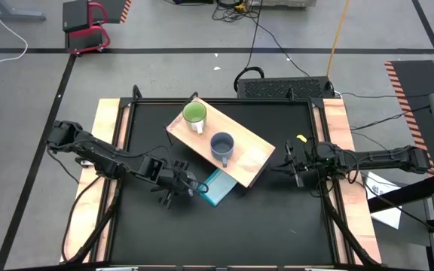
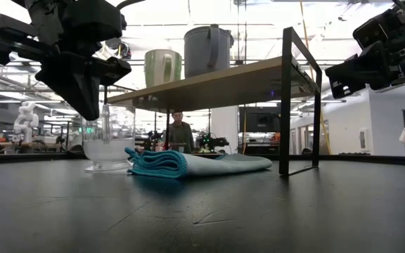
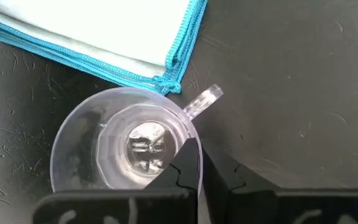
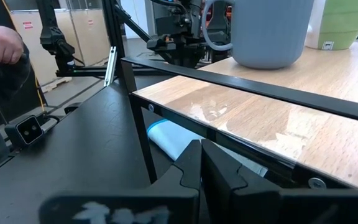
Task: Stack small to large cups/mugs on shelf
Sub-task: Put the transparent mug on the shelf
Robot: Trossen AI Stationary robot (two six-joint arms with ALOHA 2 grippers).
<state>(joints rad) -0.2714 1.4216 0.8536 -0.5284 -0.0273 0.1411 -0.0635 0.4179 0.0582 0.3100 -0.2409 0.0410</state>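
Observation:
The clear glass cup (image 3: 104, 149) stands upright on the black table, its handle (image 3: 201, 102) next to the folded cloth. My left gripper (image 3: 207, 171), shut, hangs over the cup's rim on the handle side, also in the low view (image 2: 88, 105) and the high view (image 1: 191, 185). The lime-green mug (image 1: 194, 115) and the grey-blue mug (image 1: 222, 146) stand upright on the wooden shelf (image 1: 255, 156), which rests on thin dark legs (image 2: 285, 105). My right gripper (image 1: 288, 162), shut, hovers off the shelf's right end. My left gripper points down at the glass cup from above, with one fingertip (image 3: 188, 163) over the rim (image 3: 178, 127) beside the handle. Whether that fingertip touches the rim, I cannot tell. The cup stands with its base on the table.
A folded light-blue cloth (image 1: 218, 187) lies on the table partly under the shelf's near edge, right beside the cup. Wooden side rails (image 1: 104, 143) border the black table. A person's hand (image 4: 2, 46) shows beyond the table, and people stand in the room behind (image 2: 181, 133).

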